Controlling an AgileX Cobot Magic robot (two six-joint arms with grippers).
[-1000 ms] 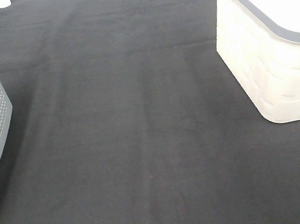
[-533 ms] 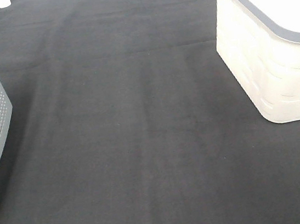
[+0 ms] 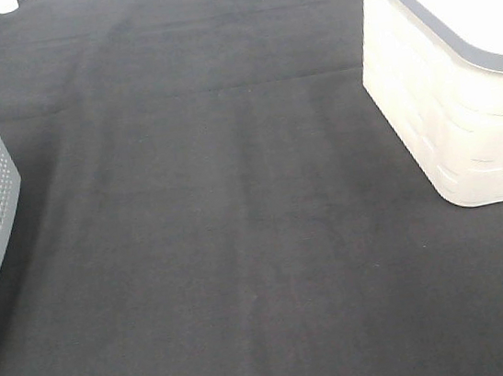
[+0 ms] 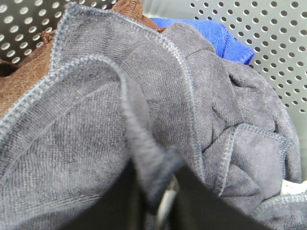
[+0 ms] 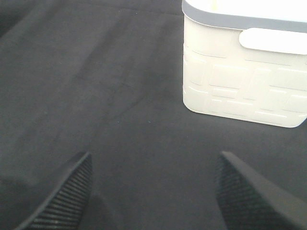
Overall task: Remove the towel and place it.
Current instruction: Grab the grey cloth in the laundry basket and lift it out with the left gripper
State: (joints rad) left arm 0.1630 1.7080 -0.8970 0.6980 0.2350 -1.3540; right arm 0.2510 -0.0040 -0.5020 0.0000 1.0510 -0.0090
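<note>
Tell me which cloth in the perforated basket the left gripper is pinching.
The grey-purple towel: a fold of it sits between the fingers of the left gripper. The brown cloth and the blue cloth lie beyond it, ungripped.

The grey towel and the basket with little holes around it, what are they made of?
The towel looks like soft microfibre cloth: it has a fuzzy matte pile, floppy folds and stitched edges. The basket looks like hard grey plastic: its wall is smooth and slightly shiny, with neat rows of round holes. Looks alone can't make it certain.
</note>
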